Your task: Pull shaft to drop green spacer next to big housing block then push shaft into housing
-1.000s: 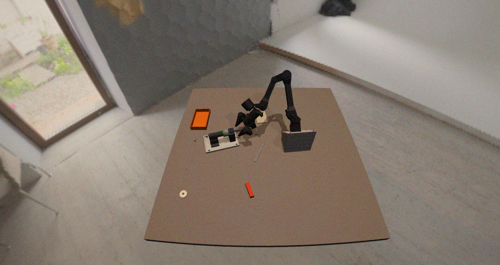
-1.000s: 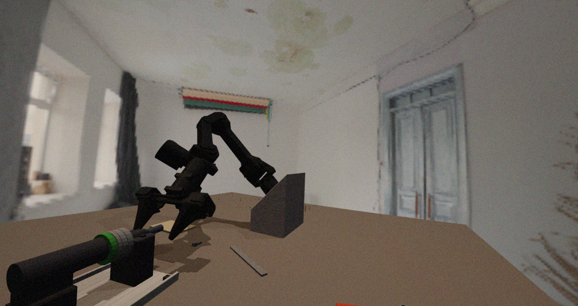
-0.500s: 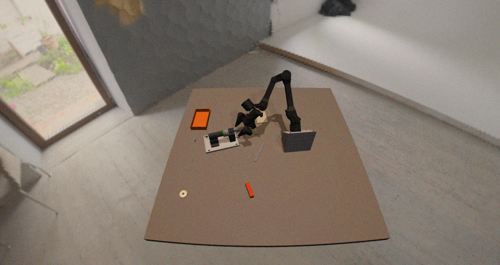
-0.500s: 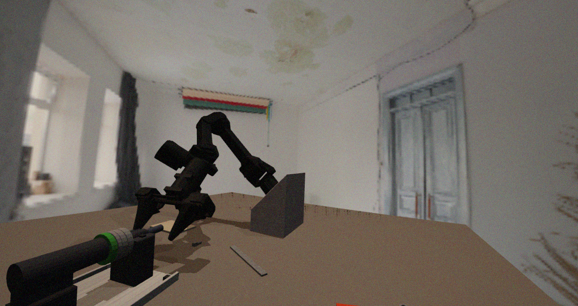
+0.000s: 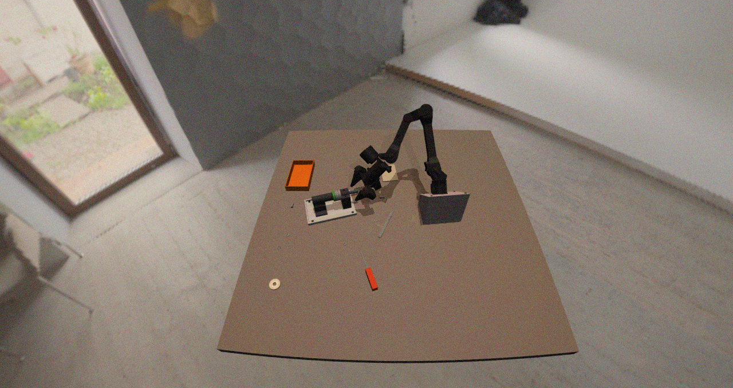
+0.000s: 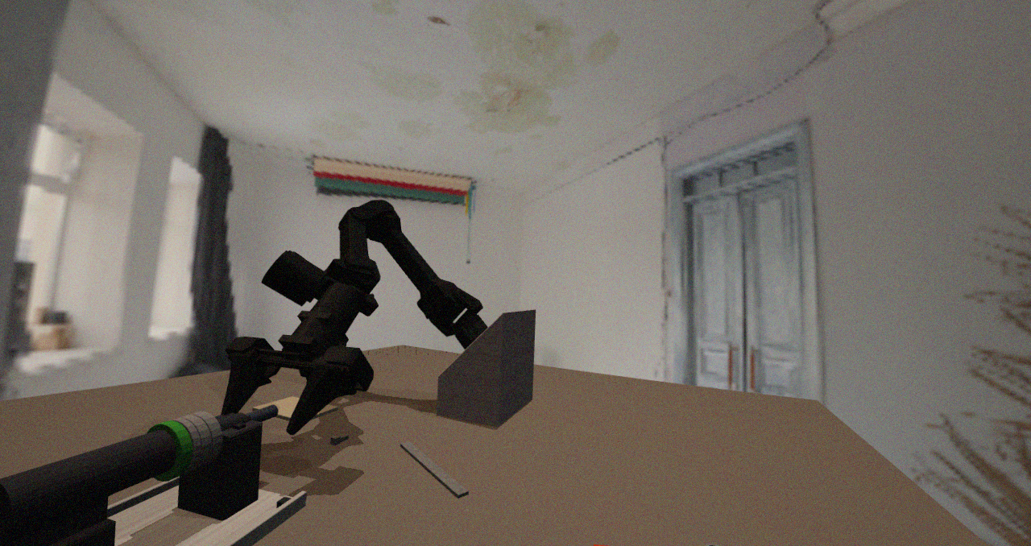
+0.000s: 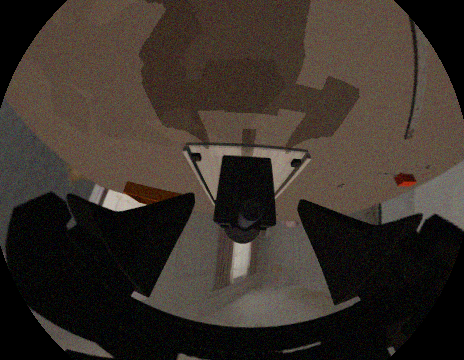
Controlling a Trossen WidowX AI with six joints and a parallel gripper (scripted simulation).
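The green spacer (image 5: 334, 196) (image 6: 183, 446) sits on the shaft line, against the big black housing (image 5: 322, 197) (image 6: 79, 474). Several grey spacers (image 6: 206, 438) stand packed between it and the smaller black support block (image 5: 346, 201) (image 6: 220, 474) (image 7: 244, 185). The thin dark shaft end (image 6: 265, 413) (image 7: 250, 212) sticks out past that block. All this stands on a pale base plate (image 5: 332, 218) (image 7: 206, 162). My gripper (image 5: 354, 191) (image 6: 258, 421) (image 7: 247, 202) is open and empty, its fingertips spread wide on either side of the shaft end. How deep the shaft sits inside the housing is hidden.
An orange tray (image 5: 300, 174) lies behind the plate. A dark wedge block (image 5: 441, 209) (image 6: 482, 384) stands by the arm's base. A grey strip (image 5: 385, 224) (image 6: 433, 470), a red-handled tool (image 5: 371, 278) (image 7: 405, 180), a pale square (image 5: 389, 175) and a washer (image 5: 271, 285) lie on the table.
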